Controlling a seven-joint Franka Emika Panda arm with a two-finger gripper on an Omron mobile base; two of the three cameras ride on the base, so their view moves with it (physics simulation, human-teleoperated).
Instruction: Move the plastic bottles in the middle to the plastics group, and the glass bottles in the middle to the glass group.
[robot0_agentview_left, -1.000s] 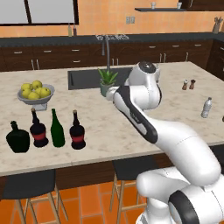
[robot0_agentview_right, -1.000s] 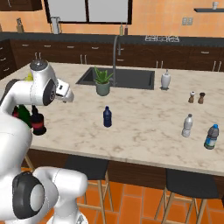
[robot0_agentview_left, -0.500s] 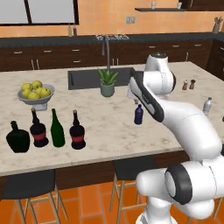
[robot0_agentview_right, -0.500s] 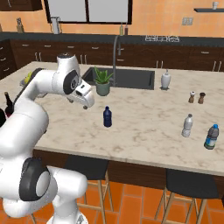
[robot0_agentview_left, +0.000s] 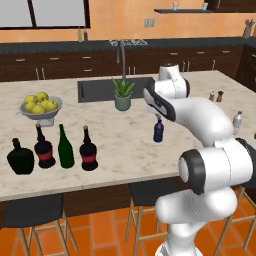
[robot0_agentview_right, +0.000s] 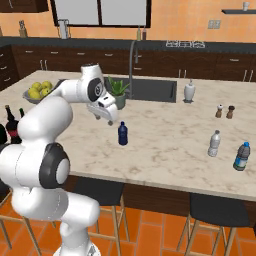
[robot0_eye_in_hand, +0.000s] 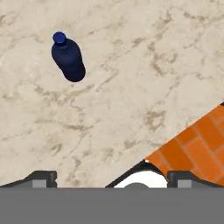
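Note:
A small dark-blue plastic bottle (robot0_agentview_left: 158, 131) (robot0_agentview_right: 122, 134) (robot0_eye_in_hand: 68, 57) stands upright in the middle of the marble counter. My gripper (robot0_agentview_left: 159, 116) (robot0_agentview_right: 110, 119) (robot0_eye_in_hand: 112, 177) hangs just above and beside it, open, with nothing between its fingers. At the counter's left end stand a squat black-green flask (robot0_agentview_left: 21, 157), a round dark red-labelled bottle (robot0_agentview_left: 44, 149), the tall green wine bottle (robot0_agentview_left: 65, 147) and another round red-labelled bottle (robot0_agentview_left: 88, 150), all in a row. A clear pale-capped bottle (robot0_agentview_left: 237, 121) (robot0_agentview_right: 214, 143) stands at the right end.
A fruit bowl (robot0_agentview_left: 41, 106) with lemons sits at the back left. A potted plant (robot0_agentview_left: 122, 95) stands by the sink (robot0_agentview_left: 100, 90). Salt and pepper shakers (robot0_agentview_right: 224, 111), a soap dispenser (robot0_agentview_right: 189, 91) and a blue-labelled bottle (robot0_agentview_right: 241, 156) occupy the right side. Stools stand below the front edge.
The arm has swung from the left side of the counter to the right, and the open gripper has come over the dark-blue bottle. The bottles have not moved.

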